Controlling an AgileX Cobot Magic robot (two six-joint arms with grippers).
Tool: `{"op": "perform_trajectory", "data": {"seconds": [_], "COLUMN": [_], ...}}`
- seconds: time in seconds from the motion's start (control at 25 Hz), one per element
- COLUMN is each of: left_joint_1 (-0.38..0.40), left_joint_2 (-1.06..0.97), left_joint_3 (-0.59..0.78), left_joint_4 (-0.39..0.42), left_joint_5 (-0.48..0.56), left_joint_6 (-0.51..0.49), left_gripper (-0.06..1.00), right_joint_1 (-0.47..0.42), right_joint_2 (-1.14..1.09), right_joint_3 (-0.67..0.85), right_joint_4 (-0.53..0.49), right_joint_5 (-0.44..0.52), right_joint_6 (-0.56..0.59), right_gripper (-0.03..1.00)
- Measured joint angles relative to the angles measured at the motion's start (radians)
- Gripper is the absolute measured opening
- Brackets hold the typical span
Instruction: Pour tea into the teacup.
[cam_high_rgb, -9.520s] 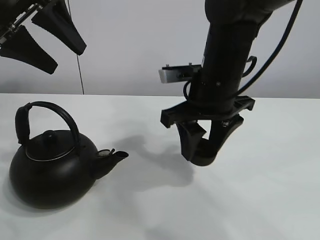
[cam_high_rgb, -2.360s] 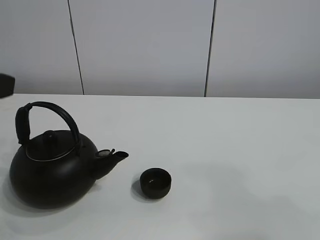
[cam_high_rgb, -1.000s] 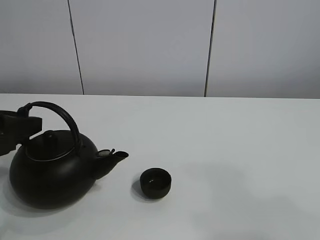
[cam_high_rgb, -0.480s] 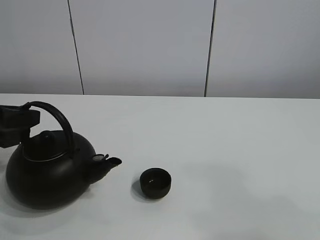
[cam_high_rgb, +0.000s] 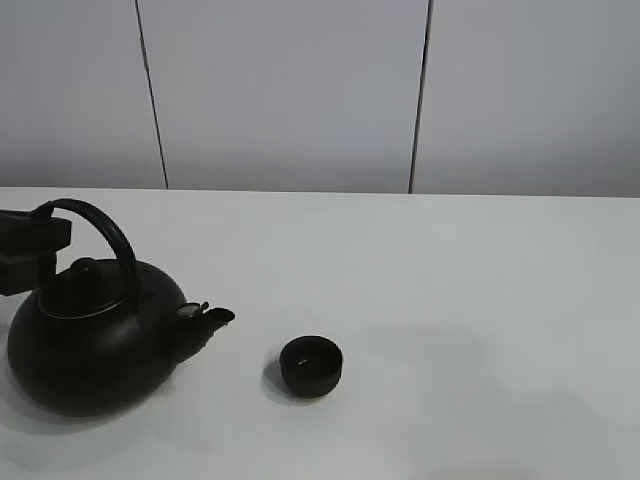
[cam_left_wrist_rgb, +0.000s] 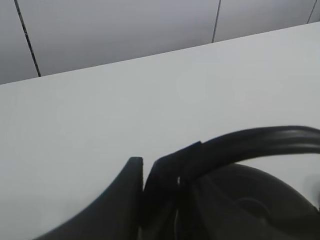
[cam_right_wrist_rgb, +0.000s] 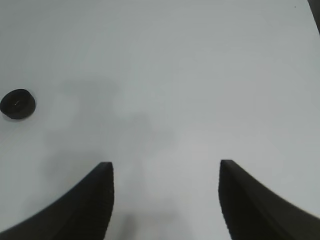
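Note:
The small black teacup (cam_high_rgb: 310, 366) stands on the white table, right of the kettle's spout; it also shows small in the right wrist view (cam_right_wrist_rgb: 17, 103). The big black kettle (cam_high_rgb: 90, 340) sits at the left, spout (cam_high_rgb: 207, 317) pointing at the cup with a gap between them. My left gripper (cam_high_rgb: 30, 250) is shut on the left end of the kettle's arched handle (cam_high_rgb: 105, 235). In the left wrist view the gripper (cam_left_wrist_rgb: 160, 175) clamps the handle (cam_left_wrist_rgb: 250, 145) above the lid. My right gripper (cam_right_wrist_rgb: 165, 170) is open and empty over bare table, far from the cup, and is out of the exterior view.
The white table (cam_high_rgb: 480, 300) runs to a grey panelled wall (cam_high_rgb: 290, 90) at the back. Nothing else stands on the table.
My left gripper has closed on the kettle's handle. The kettle has shifted left and slightly up, so its spout is farther from the cup. The teacup has not moved.

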Motion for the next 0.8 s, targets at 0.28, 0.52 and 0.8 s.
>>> {"op": "perform_trajectory", "data": {"seconds": [0.28,0.52,0.8], "left_joint_1": [-0.063,-0.164,-0.243], "left_joint_2": [-0.118,-0.232,-0.268], "left_joint_3": [0.005,-0.026,-0.143], "left_joint_4": [-0.006,-0.020,-0.029], "left_joint_5": [0.154,0.303,0.408], "left_joint_6": [-0.016,-0.083,-0.190], "left_gripper": [0.17,0.17,0.17], "right_joint_1": [0.000,0.000,0.000], "right_joint_2": [0.000,0.000,0.000], "right_joint_3": [0.000,0.000,0.000], "right_joint_4": [0.000,0.000,0.000], "right_joint_5": [0.000,0.000,0.000], "right_joint_6": [0.000,0.000,0.000], "right_gripper": [0.42,0.42,0.42]}}
